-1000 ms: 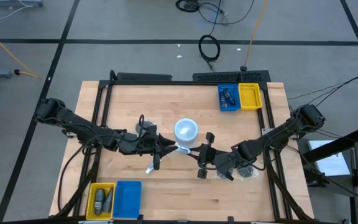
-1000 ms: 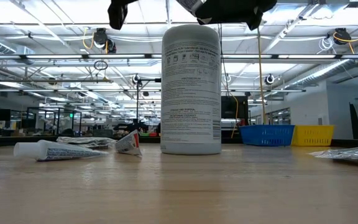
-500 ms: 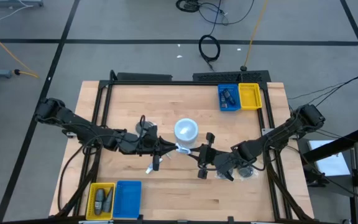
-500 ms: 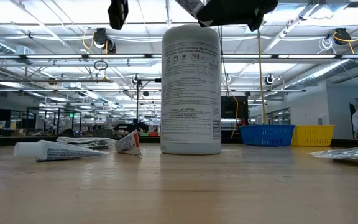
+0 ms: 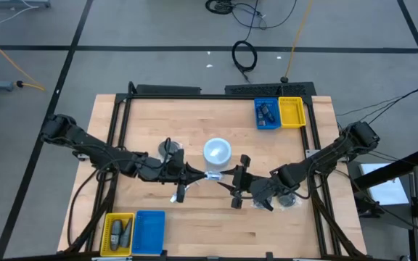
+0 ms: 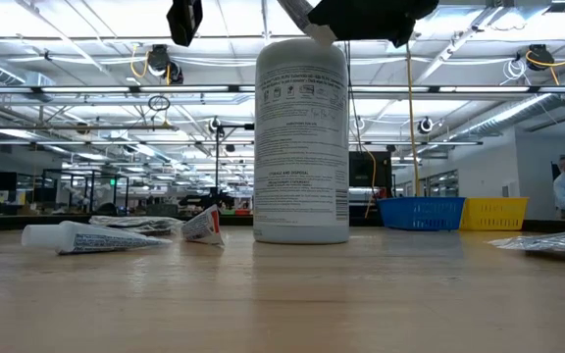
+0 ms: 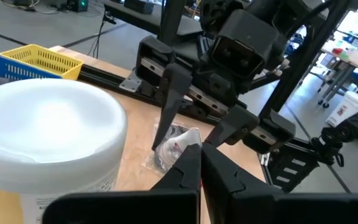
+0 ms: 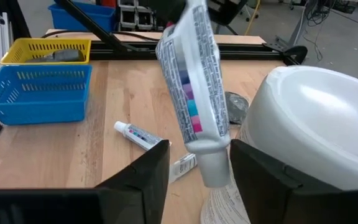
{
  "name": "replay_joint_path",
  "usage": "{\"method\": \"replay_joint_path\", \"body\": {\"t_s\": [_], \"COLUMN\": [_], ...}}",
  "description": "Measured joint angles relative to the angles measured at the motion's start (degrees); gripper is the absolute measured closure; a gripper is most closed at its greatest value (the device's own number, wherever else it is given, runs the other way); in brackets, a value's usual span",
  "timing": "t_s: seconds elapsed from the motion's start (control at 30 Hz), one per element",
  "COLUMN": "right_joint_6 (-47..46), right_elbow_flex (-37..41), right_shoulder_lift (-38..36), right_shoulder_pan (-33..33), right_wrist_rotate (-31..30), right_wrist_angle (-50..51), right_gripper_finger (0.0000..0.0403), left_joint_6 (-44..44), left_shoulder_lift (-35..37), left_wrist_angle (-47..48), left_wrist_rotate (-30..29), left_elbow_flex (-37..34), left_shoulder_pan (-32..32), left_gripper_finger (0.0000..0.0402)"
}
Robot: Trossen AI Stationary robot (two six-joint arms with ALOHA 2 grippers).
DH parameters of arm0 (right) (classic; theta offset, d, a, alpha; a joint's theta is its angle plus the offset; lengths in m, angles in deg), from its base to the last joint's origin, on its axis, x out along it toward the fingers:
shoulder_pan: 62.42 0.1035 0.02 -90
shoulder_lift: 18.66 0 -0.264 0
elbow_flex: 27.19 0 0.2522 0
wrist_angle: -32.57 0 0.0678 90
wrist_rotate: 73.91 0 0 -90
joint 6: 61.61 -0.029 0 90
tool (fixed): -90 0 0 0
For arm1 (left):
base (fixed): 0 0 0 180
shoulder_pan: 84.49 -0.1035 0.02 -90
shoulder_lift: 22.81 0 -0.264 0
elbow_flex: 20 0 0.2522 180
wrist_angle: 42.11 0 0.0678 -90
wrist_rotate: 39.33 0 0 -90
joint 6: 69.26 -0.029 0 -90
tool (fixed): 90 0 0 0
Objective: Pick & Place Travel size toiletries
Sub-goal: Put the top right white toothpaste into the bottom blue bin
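Note:
A small white toothpaste tube [image 8: 194, 93] with coloured print is up in the air between my two grippers, beside the big white cylinder [image 5: 218, 152]. My left gripper [image 7: 199, 163] comes from the table's left and is shut on the tube's flat end. My right gripper [image 8: 197, 180] faces it from the right and is open. Its two fingers stand on either side of the tube's cap end [image 8: 213, 168]. More small tubes [image 6: 86, 236] lie flat on the table, and one tube [image 5: 174, 197] shows below my left gripper. My left gripper pinches the tube's flat crimped end [image 7: 188, 138] between its two fingertips. The fingers come about level from the table's left. The tube is lifted clear of the table and reaches from them toward my right gripper, cap end first.
The white cylinder [image 6: 302, 137] stands upright just beyond both grippers. Blue [image 5: 267, 114] and yellow [image 5: 292, 111] trays sit at the far right. At the near left are a yellow tray [image 5: 117, 232] with grey items and a blue tray [image 5: 149, 232]. Flat packets [image 5: 289, 197] lie under my right arm.
My left gripper has shut on the tube's flat end. My right gripper has then opened around the cap end. Both arms have stayed in place, and the tube has kept its height between them.

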Motion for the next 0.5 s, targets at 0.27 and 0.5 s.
{"method": "replay_joint_path", "body": {"t_s": [0.27, 0.5], "right_joint_6": [0.1, 0.1], "right_elbow_flex": [0.0, 0.0], "right_shoulder_lift": [0.0, 0.0], "right_shoulder_pan": [0.0, 0.0], "right_wrist_rotate": [4.4, 6.0], "right_wrist_angle": [0.2, 0.3], "right_gripper_finger": [0.0241, 0.0243], "left_joint_6": [1.0, 1.5], "left_shoulder_lift": [0.7, 3.9], "left_wrist_angle": [3.0, 7.6], "left_wrist_rotate": [-0.4, -0.8], "left_elbow_flex": [0.0, -0.1], "left_shoulder_pan": [1.6, 5.5], "left_gripper_finger": [0.0401, 0.0401]}}
